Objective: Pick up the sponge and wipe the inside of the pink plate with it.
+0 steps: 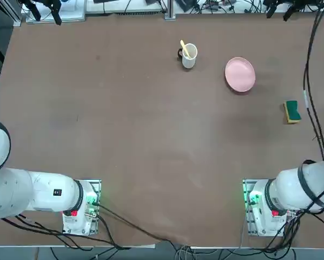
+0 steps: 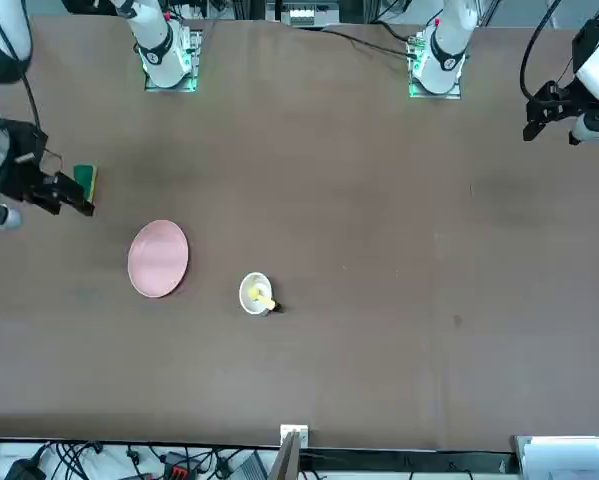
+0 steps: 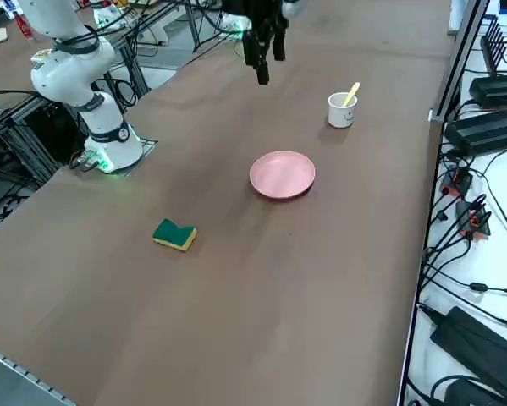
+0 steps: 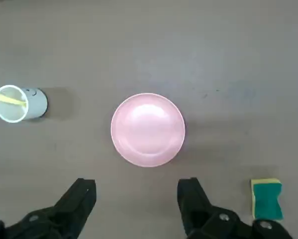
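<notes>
Right jaws aloft, sponge (image 4: 267, 201) outside them

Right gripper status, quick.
Right gripper: open, nothing between its fingers, above the table; the sponge and pink plate both lie on the tabletop.

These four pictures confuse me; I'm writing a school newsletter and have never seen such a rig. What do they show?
Two white robot arms share a brown table. One picture looks down from overhead, one faces the robot across the table, one looks from its right, and one comes from the working arm's wrist. On the table are a round pale pink plate, a green-and-yellow block sponge and a white mug with a yellow utensil. The black right gripper is open above the table, holding nothing.
</notes>
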Robot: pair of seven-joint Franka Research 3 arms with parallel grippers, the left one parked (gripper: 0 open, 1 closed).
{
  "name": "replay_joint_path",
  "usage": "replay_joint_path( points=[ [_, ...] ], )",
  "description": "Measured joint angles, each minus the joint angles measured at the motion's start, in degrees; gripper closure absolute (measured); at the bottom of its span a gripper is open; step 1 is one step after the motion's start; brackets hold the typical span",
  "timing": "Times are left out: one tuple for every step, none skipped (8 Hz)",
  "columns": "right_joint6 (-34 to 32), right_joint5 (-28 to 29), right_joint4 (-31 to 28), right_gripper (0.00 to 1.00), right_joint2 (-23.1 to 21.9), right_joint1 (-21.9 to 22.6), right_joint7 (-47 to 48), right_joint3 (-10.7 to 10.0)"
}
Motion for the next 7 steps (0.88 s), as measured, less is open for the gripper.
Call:
replay_joint_path(
  points=[
    [-2.58, -0.20, 1.59, 0.00, -0.30, 0.00, 0.00, -0.19],
    [-4.32, -0.33, 2.59, 0.00, -0.59, -0.02, 0.00, -0.38],
    [-5.79, -0.57, 3.50, 0.00, -0.86, -0.05, 0.00, -0.57],
    [-7.06, -1.29, 4.63, 0.00, -1.00, -0.08, 0.00, -0.80],
    [-7.91, -2.31, 5.57, 0.00, -1.09, -0.10, 0.00, -0.95],
    [-8.20, -3.34, 5.90, 0.00, -1.18, -0.06, 0.00, -0.88],
    [-8.23, -4.07, 5.90, 0.00, -1.22, -0.01, 0.00, -0.69]
  ],
)
